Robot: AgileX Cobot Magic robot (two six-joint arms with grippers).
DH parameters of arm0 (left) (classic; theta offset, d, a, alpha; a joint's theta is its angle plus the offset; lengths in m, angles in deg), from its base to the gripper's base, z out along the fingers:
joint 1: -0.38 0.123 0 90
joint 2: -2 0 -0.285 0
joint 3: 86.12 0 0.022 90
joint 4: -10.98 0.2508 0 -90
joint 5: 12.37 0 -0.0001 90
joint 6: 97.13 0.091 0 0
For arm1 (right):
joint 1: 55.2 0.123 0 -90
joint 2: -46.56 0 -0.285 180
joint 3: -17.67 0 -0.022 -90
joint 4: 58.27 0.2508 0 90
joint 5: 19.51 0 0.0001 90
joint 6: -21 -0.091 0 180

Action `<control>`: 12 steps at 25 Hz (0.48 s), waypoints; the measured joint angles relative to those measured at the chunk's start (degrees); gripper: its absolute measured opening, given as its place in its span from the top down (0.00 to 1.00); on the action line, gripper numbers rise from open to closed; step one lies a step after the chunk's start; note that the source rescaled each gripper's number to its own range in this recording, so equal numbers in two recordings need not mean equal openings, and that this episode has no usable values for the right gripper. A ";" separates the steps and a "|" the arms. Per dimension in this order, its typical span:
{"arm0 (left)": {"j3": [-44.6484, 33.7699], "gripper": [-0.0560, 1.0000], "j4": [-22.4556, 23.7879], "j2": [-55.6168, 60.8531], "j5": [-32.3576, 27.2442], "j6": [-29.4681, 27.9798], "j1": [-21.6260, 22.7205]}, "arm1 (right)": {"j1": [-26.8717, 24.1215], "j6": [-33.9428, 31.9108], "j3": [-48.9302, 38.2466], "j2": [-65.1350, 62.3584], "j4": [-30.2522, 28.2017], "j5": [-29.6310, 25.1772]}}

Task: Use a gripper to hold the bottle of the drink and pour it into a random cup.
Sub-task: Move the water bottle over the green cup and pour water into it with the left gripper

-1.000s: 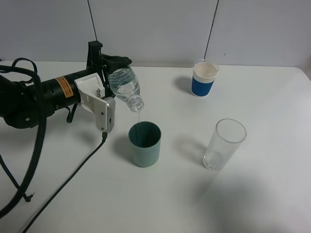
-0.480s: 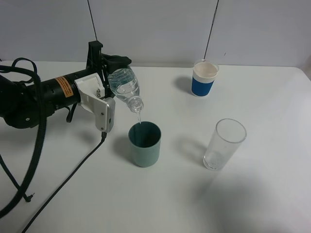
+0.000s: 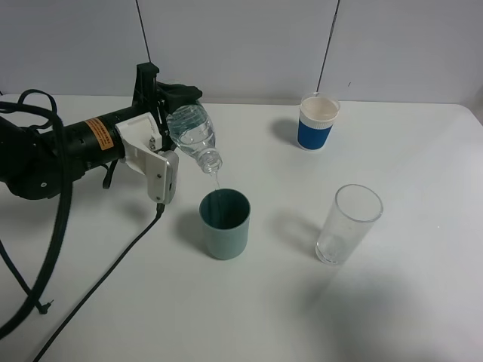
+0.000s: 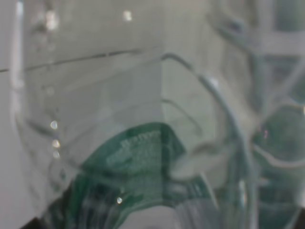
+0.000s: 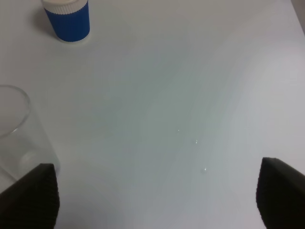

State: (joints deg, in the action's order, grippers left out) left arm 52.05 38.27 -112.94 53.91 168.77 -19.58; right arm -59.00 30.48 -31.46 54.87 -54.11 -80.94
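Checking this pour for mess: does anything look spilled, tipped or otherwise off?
Nothing stands out. The bottle is tilted, mouth above the teal cup, its thin stream falling inside the rim. The blue-sleeved cup and clear glass stand upright. No puddle shows on the table.

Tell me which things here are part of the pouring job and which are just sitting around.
In the job: left gripper, drink bottle, teal cup.
Lying about: tall clear glass, white cup with blue sleeve.
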 joint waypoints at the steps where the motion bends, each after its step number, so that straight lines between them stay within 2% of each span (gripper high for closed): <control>1: 0.00 0.89 -0.05 0.00 0.00 0.05 0.00 | 0.00 0.00 0.00 0.00 0.00 0.00; 12: -0.57 0.89 -0.18 0.11 0.01 0.05 0.00 | 0.00 0.00 0.00 0.00 0.00 0.00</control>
State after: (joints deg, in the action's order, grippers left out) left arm 51.47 38.08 -112.83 53.93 168.82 -19.58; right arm -59.00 30.48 -31.46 54.87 -54.11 -80.94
